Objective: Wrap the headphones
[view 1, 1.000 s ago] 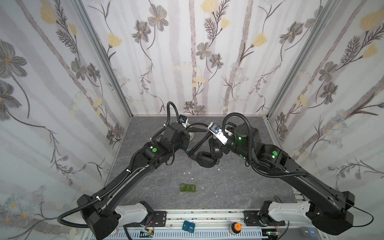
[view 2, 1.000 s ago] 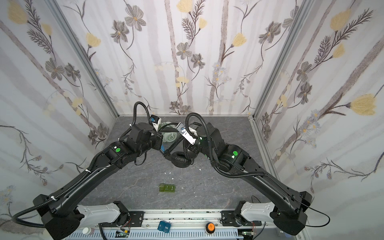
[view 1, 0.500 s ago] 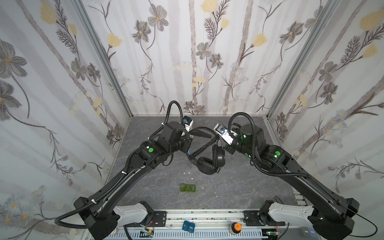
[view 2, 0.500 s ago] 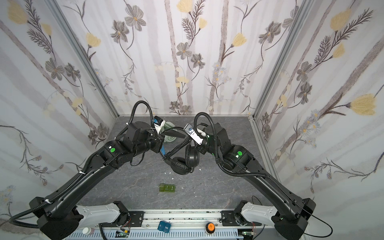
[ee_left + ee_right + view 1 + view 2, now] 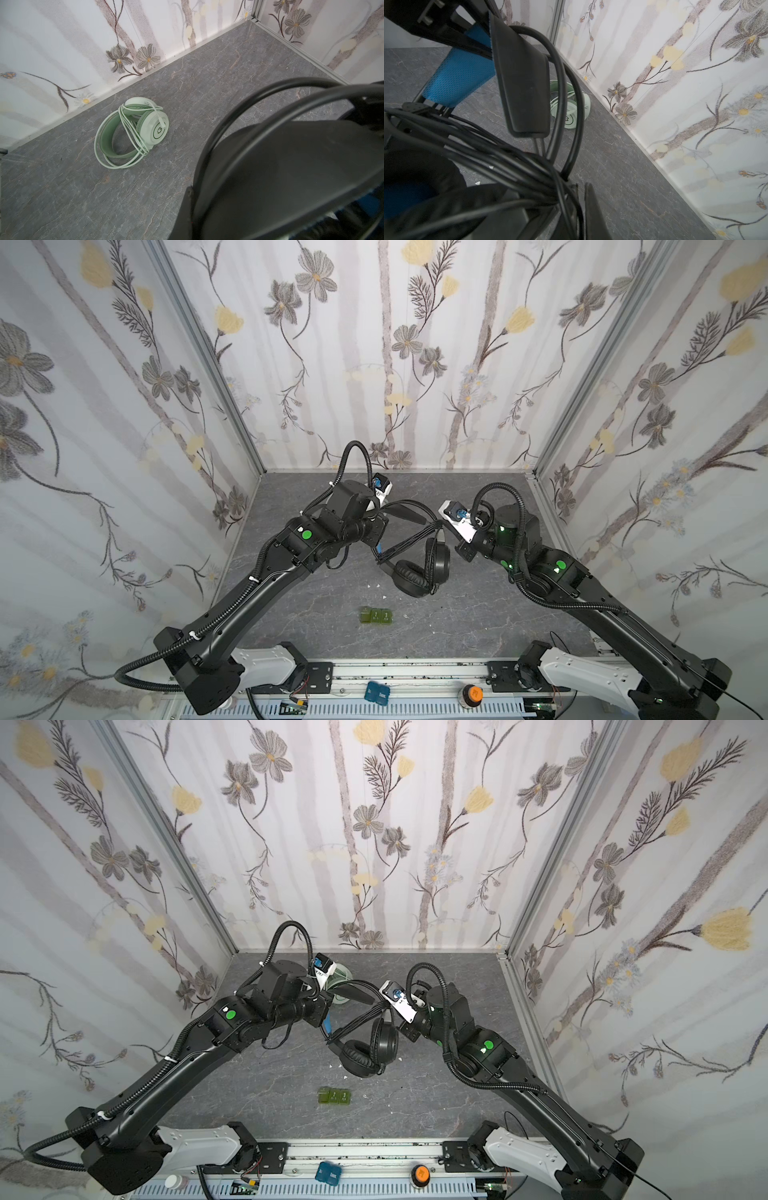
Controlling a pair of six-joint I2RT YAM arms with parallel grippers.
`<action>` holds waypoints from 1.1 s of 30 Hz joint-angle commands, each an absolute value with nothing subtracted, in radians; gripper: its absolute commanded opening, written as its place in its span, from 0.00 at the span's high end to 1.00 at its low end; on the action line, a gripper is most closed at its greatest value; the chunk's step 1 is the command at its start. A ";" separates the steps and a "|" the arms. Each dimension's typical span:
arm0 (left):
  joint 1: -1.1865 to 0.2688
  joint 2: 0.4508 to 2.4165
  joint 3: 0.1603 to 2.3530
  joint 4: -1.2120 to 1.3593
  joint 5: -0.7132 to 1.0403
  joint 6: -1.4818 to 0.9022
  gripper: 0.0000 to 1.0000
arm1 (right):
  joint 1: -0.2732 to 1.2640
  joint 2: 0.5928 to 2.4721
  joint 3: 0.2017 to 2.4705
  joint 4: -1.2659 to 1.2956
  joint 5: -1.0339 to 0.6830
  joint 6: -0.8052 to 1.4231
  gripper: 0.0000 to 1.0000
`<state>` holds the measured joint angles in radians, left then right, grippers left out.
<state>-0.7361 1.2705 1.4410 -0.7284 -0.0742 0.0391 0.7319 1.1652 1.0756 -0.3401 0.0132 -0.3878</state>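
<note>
Mid-bench (image 5: 478,614), the black headset (image 5: 417,574) is held btwn both arms: left hand (image 5: 379,549) clenched on what looks like its headband (image 5: 409,512), right hand (image 5: 441,531) pinching the looped cable (image 5: 405,541), prob. keeping coils taut. Mint headset (image 5: 145,126) sits wrapped nr the back edge. No box or tray seen.

No legible text; round emblem (image 5: 159,130) on mint headphones (image 5: 149,122)

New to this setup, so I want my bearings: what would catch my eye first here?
The black headphones, cable looped around them, are held mid-table between the left gripper and right gripper, both shut on them. Behind, near the back wall, lie mint green headphones, their cable already wound. Up front sit small green blocks.
</note>
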 commanded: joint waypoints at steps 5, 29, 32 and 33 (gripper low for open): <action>-0.734 1.317 1.508 -0.673 -0.068 0.024 1.00 | 0.723 1.135 0.992 -0.302 0.032 -0.370 0.95; -0.742 1.438 1.606 -0.797 -0.120 0.048 1.00 | 0.633 1.017 0.799 -0.133 0.058 -0.276 0.58; -0.742 1.462 1.624 -0.810 -0.127 0.025 1.00 | 0.602 0.985 0.757 -0.121 0.056 -0.259 0.49; -0.741 1.472 1.631 -0.814 -0.131 0.012 1.00 | 0.589 0.974 0.741 -0.118 0.056 -0.254 0.48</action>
<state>-0.7425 1.4574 1.6093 -0.8192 -0.1230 0.0593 0.6079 0.9932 0.7662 -0.1772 0.0589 -0.2882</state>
